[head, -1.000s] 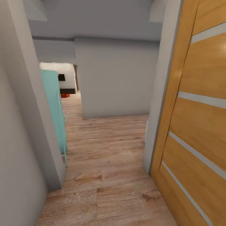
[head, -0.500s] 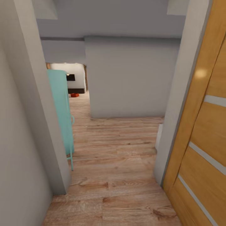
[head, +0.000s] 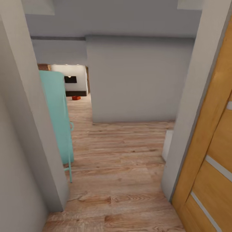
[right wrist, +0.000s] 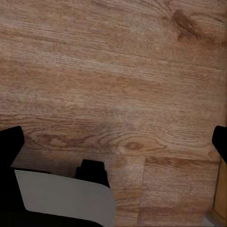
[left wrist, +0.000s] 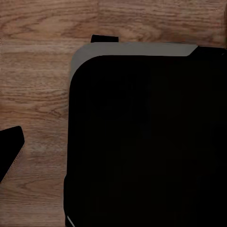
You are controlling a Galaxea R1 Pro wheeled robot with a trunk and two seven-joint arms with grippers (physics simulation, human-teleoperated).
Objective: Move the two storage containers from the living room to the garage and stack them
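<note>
Narrow hallway, wood-plank floor (head: 122, 167). One storage container (head: 76, 98) sits far off on the floor past the hall opening, too small to read its long axis. Teal cabinet (head: 58, 116) and grey wall (head: 135, 80) flank the route; orange striped door (head: 209, 154) close by. Right gripper (right wrist: 118, 146) fingers spread wide over bare planks; left gripper's spread can't be told.

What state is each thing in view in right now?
Orange door: open, swung to the right edge.
Teal cabinet: standing at the left, side toward the camera.
Red bin: on the wood floor, far down the hall.
Right gripper: jaws open, nothing between them.
Left gripper: jaws' state unclear.
</note>
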